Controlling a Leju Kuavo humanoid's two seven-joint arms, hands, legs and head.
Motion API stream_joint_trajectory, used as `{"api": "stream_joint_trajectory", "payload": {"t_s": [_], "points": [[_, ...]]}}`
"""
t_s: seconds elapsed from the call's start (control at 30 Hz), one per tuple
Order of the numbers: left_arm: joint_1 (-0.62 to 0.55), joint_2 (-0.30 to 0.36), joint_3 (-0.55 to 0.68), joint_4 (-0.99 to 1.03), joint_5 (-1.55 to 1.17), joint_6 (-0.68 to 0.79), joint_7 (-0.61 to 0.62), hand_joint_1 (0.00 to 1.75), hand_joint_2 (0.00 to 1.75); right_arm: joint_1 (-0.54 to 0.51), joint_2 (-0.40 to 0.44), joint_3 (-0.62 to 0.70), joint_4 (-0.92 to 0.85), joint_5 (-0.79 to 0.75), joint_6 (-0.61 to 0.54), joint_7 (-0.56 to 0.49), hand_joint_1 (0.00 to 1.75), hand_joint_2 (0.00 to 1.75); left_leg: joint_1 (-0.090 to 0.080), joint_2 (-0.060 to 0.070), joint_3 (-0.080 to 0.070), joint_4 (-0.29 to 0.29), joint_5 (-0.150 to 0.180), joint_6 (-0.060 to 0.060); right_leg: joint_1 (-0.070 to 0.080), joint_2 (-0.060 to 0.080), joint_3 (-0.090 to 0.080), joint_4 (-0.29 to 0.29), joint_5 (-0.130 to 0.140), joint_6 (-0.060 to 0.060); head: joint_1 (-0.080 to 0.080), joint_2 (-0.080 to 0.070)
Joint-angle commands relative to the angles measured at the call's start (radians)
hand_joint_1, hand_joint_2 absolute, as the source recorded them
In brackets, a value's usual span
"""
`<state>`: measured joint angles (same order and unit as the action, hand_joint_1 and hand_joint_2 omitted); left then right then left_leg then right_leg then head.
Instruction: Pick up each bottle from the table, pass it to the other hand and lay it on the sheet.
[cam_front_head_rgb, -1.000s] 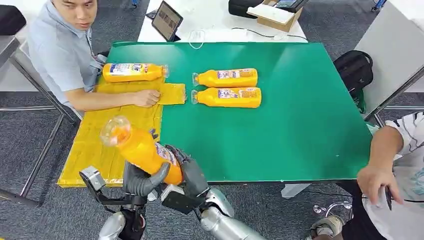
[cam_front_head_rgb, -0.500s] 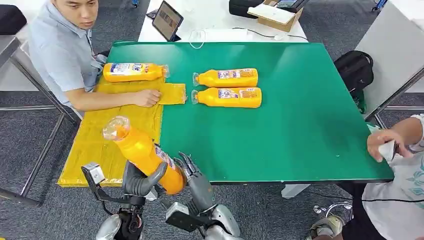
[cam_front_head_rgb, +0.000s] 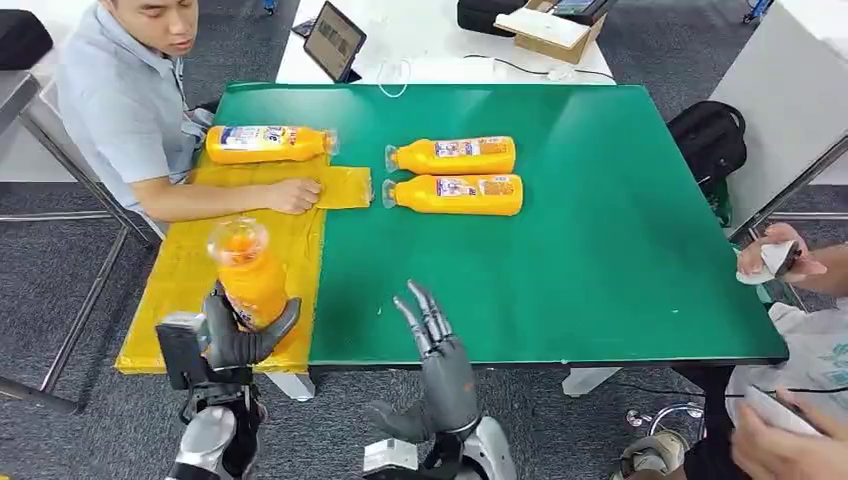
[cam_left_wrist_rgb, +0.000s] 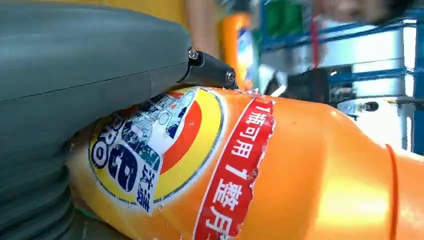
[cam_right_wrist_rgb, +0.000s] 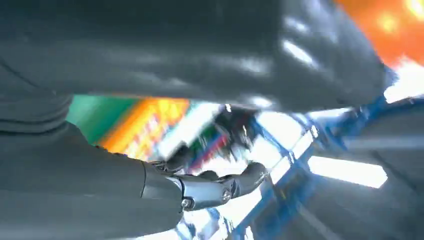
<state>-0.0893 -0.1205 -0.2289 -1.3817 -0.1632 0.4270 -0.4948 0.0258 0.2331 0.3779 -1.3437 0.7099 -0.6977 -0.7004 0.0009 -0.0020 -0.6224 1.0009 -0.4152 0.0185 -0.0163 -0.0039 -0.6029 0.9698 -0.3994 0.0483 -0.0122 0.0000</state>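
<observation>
Now that the handover is finished, grips the orange bottle (cam_front_head_rgb: 249, 276) alone with the left hand (cam_front_head_rgb: 235, 335), upright and cap end up, over the near end of the yellow sheet (cam_front_head_rgb: 180, 290); a second ago shared that bottle with the right hand (cam_front_head_rgb: 437, 360), half a second ago still fingertips beside it. Stands now with right fingers spread and empty, well apart from the bottle, at the near edge of the green table (cam_front_head_rgb: 600, 250). Leaves only the laying down for this bottle. Farther off, shows one bottle on the sheet (cam_front_head_rgb: 268, 144) lying unmoved beside a seated person's resting hand (cam_front_head_rgb: 294, 196), and two bottles on the table (cam_front_head_rgb: 452, 176) waiting untouched.
</observation>
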Motion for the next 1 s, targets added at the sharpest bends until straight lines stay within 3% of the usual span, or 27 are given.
{"api": "stream_joint_trajectory", "payload": {"t_s": [0.03,0.33,0.63,0.67,0.7,0.73,0.77,0.8,1.0], "points": [[-0.237,0.096,-0.050,0.261,-0.430,-0.015,0.136,1.75,1.75,0.085,0.092,-0.197,-0.234,-0.053,0.000,0.002,0.00,0.00,0.001,-0.006,0.004,0.000,-0.001,-0.002,0.001,-0.006,0.006,0.001,-0.003,-0.003,0.001,0.000],[-0.710,0.090,-0.225,0.908,-0.807,-0.220,0.323,1.75,1.75,0.031,0.072,-0.100,-0.171,-0.119,0.000,0.002,0.00,0.00,0.001,-0.007,0.003,0.001,0.003,-0.001,0.002,-0.007,0.006,0.001,-0.001,-0.003,0.000,0.000],[-0.757,0.079,-0.271,1.000,-0.875,-0.271,0.369,1.75,1.75,0.029,0.068,-0.089,-0.162,-0.144,0.000,0.002,0.00,0.00,0.002,0.000,0.008,0.001,-0.001,-0.002,0.002,-0.001,0.010,0.002,-0.003,-0.003,0.000,0.000],[-0.769,0.075,-0.278,1.018,-0.889,-0.280,0.389,1.69,1.75,0.027,0.069,-0.089,-0.152,-0.147,0.000,0.002,0.00,0.00,0.002,-0.001,0.006,0.002,0.000,-0.001,0.002,-0.001,0.008,0.002,-0.002,-0.003,0.001,0.000],[-0.777,0.073,-0.278,1.031,-0.894,-0.287,0.403,1.40,1.75,0.025,0.069,-0.088,-0.146,-0.153,0.000,0.002,0.00,0.00,0.002,-0.001,0.004,0.002,0.001,-0.001,0.002,-0.002,0.007,0.002,-0.001,-0.002,0.000,0.000],[-0.785,0.070,-0.273,1.046,-0.894,-0.298,0.420,1.40,1.75,0.024,0.070,-0.085,-0.136,-0.159,0.000,0.002,0.00,0.00,0.002,-0.001,0.005,0.003,0.000,-0.002,0.002,-0.002,0.008,0.003,-0.002,-0.003,0.001,0.000],[-0.792,0.068,-0.281,1.059,-0.906,-0.311,0.439,1.29,1.75,0.021,0.070,-0.085,-0.128,-0.163,0.000,0.002,0.00,0.00,0.001,-0.002,0.002,0.000,0.003,-0.001,0.001,-0.002,0.004,0.001,0.000,-0.001,0.001,0.000],[-0.799,0.068,-0.287,1.075,-0.915,-0.331,0.454,0.94,1.75,0.018,0.069,-0.081,-0.120,-0.166,0.000,0.002,0.00,0.00,0.002,0.000,0.004,0.002,0.001,-0.001,0.002,-0.001,0.007,0.002,-0.001,-0.003,0.001,0.000],[-0.805,0.070,-0.286,1.091,-0.916,-0.360,0.459,0.94,1.75,0.012,0.067,-0.077,-0.109,-0.169,0.000,0.002,0.00,0.00,0.001,0.000,0.002,0.001,0.002,-0.001,0.001,0.000,0.004,0.001,0.000,-0.002,0.001,0.000]]}}
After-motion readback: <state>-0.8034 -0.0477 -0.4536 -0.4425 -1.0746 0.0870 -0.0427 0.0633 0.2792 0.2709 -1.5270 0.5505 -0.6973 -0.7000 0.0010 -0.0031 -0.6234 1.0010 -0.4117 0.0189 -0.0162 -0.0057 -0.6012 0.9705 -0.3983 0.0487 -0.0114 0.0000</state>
